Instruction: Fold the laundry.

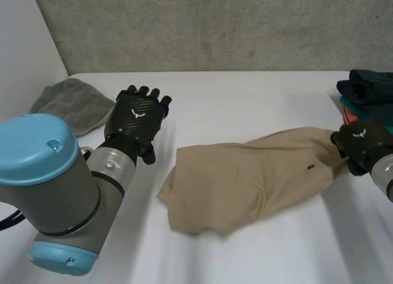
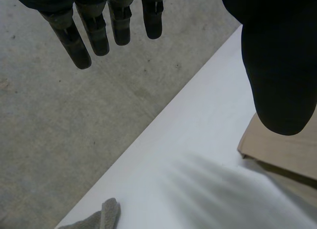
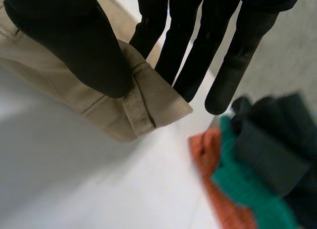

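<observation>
item 1, beige garment (image 1: 245, 179): you are looking at it lying crumpled and partly doubled over on the white desk (image 1: 245, 99), around mid-desk and running toward the robot's right side. the right wrist view is showing a stitched waistband end (image 3: 148, 102) with a belt loop, so it is reading as trousers or shorts; you cannot tell which.

item 2, right hand (image 1: 362, 145): it is clamping on that waistband end, with the thumb (image 3: 74, 40) pressing the cloth against the fingers (image 3: 183, 45) behind it. gripping a finished edge is likely giving it firm purchase for drawing the garment out flat before any fold.

item 3, left hand (image 1: 138, 115): it is hovering over bare desk, near the garment's left end but apart from it. the fingers (image 2: 89, 35) are straight and spread from the thumb (image 2: 277, 65), gripping nothing. it is probably waiting to take the opposite end so the cloth can be stretched between both hands.

item 4, folded pile (image 1: 368, 93): dark, teal-green and orange pieces are sitting stacked at the desk's right edge, just beyond the right hand. they are likely finished work, kept out of the folding area.

item 5, grey cloth (image 1: 70, 102): it is lying loose at the desk's far left, well apart from the garment.

status: folding of item 1 is looking barely begun, and the cloth is needing flattening first.
</observation>
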`<control>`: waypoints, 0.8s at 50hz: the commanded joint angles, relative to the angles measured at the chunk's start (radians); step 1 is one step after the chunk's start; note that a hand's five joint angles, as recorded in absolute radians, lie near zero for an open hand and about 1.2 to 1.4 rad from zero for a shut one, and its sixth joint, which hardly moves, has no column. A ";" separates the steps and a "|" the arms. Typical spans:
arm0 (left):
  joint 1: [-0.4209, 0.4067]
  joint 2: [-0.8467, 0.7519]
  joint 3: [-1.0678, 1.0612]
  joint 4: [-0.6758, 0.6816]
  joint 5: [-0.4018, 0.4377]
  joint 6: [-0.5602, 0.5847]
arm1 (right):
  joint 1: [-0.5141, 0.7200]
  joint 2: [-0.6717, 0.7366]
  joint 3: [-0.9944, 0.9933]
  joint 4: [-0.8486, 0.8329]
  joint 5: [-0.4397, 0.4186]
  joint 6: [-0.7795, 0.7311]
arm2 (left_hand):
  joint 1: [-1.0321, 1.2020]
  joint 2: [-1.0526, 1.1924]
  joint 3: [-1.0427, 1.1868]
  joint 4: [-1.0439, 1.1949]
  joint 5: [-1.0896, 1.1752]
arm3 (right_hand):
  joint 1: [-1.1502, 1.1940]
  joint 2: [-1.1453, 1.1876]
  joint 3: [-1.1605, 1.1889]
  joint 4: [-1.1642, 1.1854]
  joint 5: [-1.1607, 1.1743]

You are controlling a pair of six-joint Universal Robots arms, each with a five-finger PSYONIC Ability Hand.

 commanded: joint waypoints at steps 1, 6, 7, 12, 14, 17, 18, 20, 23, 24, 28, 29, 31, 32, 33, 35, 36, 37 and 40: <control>0.014 0.017 -0.007 0.000 -0.002 -0.002 | 0.321 -0.011 -0.039 -0.187 -0.034 -0.055 | -0.015 -0.033 -0.030 -0.025 -0.039 | 0.304 0.235 0.226 0.200 0.240; 0.016 0.051 -0.013 0.000 -0.008 -0.002 | 0.562 0.111 -0.038 -0.335 -0.149 -0.162 | -0.018 -0.036 -0.033 -0.028 -0.042 | 0.304 0.235 0.226 0.200 0.240; 0.016 0.055 -0.013 0.000 -0.008 -0.002 | 0.591 0.144 -0.042 -0.330 -0.166 -0.185 | -0.018 -0.036 -0.033 -0.028 -0.042 | 0.304 0.235 0.226 0.200 0.240; 0.024 0.088 -0.012 0.000 -0.011 -0.014 | 0.720 0.299 -0.099 -0.245 -0.215 -0.366 | -0.021 -0.039 -0.036 -0.031 -0.045 | 0.304 0.235 0.226 0.200 0.240; 0.039 0.100 -0.009 -0.002 -0.011 -0.035 | 0.728 0.308 -0.113 -0.209 -0.217 -0.387 | -0.021 -0.039 -0.036 -0.031 -0.045 | 0.090 0.021 0.012 -0.014 0.026; 0.059 0.114 0.002 0.000 -0.010 -0.066 | 0.733 0.300 -0.125 -0.180 -0.226 -0.351 | -0.021 -0.039 -0.036 -0.031 -0.045 | -0.918 -0.987 -0.996 -1.022 -0.981; 0.063 0.114 0.007 0.000 -0.010 -0.074 | 0.730 0.293 -0.124 -0.182 -0.226 -0.323 | -0.021 -0.039 -0.036 -0.031 -0.045 | -0.918 -0.987 -0.996 -1.022 -0.981; 0.070 0.115 0.016 0.000 -0.008 -0.088 | 0.705 0.233 -0.122 -0.186 -0.228 -0.192 | -0.021 -0.039 -0.036 -0.031 -0.045 | -0.918 -0.987 -0.996 -1.022 -0.981; 0.073 0.114 0.051 0.000 -0.008 -0.114 | 0.662 0.133 -0.112 -0.188 -0.221 0.029 | -0.018 -0.036 -0.033 -0.028 -0.042 | -0.918 -0.987 -0.996 -1.022 -0.981; 0.073 0.114 0.062 0.000 -0.010 -0.120 | 0.632 0.078 -0.107 -0.188 -0.215 0.203 | -0.018 -0.036 -0.033 -0.028 -0.042 | -0.918 -0.987 -0.996 -1.022 -0.981; 0.065 0.100 0.114 0.000 -0.010 -0.152 | 0.532 0.001 -0.118 -0.163 -0.177 0.591 | -0.021 -0.039 -0.036 -0.031 -0.045 | -0.918 -0.987 -0.996 -1.022 -0.981; 0.059 0.092 0.134 -0.002 -0.010 -0.163 | 0.505 -0.009 -0.116 -0.151 -0.162 0.640 | -0.021 -0.039 -0.036 -0.031 -0.045 | -0.918 -0.987 -0.996 -1.022 -0.981; 0.044 0.071 0.155 -0.009 -0.008 -0.175 | 0.449 -0.029 -0.116 -0.113 -0.128 0.692 | -0.021 -0.039 -0.036 -0.031 -0.045 | -0.918 -0.987 -0.996 -1.022 -0.981; 0.028 0.056 0.166 -0.012 -0.007 -0.181 | 0.397 -0.049 -0.124 -0.058 -0.098 0.697 | -0.021 -0.039 -0.036 -0.031 -0.045 | -0.918 -0.987 -0.996 -1.022 -0.981; -0.013 0.019 0.195 -0.017 -0.007 -0.190 | 0.377 -0.051 -0.130 -0.030 -0.085 0.694 | -0.021 -0.039 -0.036 -0.031 -0.045 | -0.918 -0.987 -0.996 -1.022 -0.981; -0.062 -0.013 0.220 -0.029 -0.007 -0.193 | 0.350 -0.045 -0.147 0.019 -0.065 0.683 | -0.021 -0.039 -0.036 -0.031 -0.045 | -0.918 -0.987 -0.996 -1.022 -0.981; -0.094 -0.041 0.237 -0.048 -0.007 -0.195 | 0.333 -0.027 -0.165 0.062 -0.060 0.668 | -0.021 -0.039 -0.036 -0.031 -0.045 | -0.918 -0.987 -0.996 -1.022 -0.981; -0.107 -0.055 0.246 -0.058 -0.007 -0.197 | 0.329 -0.014 -0.177 0.081 -0.056 0.662 | -0.021 -0.039 -0.036 -0.031 -0.045 | -0.918 -0.987 -0.996 -1.022 -0.981; -0.131 -0.104 0.263 -0.100 -0.007 -0.198 | 0.332 0.058 -0.245 0.127 -0.042 0.633 | -0.021 -0.039 -0.036 -0.031 -0.045 | -0.918 -0.987 -0.996 -1.022 -0.981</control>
